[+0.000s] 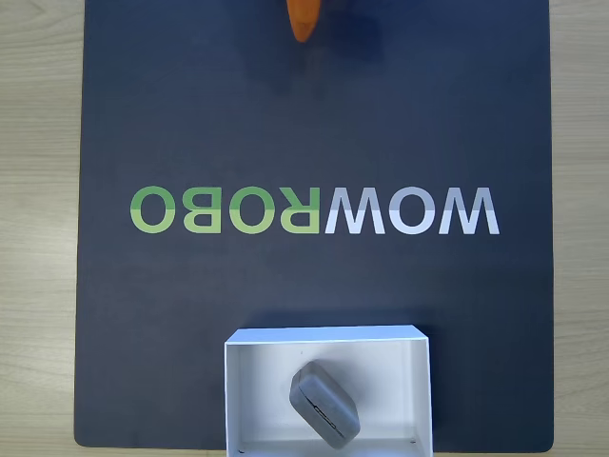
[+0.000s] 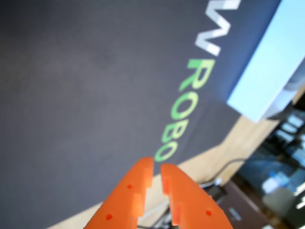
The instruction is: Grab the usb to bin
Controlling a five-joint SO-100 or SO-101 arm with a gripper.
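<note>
- Usb [image 1: 324, 404] inside the bin [image 1: 328, 335], tilted, at six o'clock of the fixed view; plain grey seamed edge up.
- Gripper [image 2: 157, 168] at twelve o'clock, well apart from the bin; jaws narrow, nearly touching, holding nothing.
- Task apparently done; little risk left, except knocking the thin-walled bin on a careless sweep over the dark mat [image 1: 190, 114].
- Bin's near edge cut off; emblem face hidden; wrist view blurred, tabletop [image 1: 38, 190] clutter beyond unclear.
</note>
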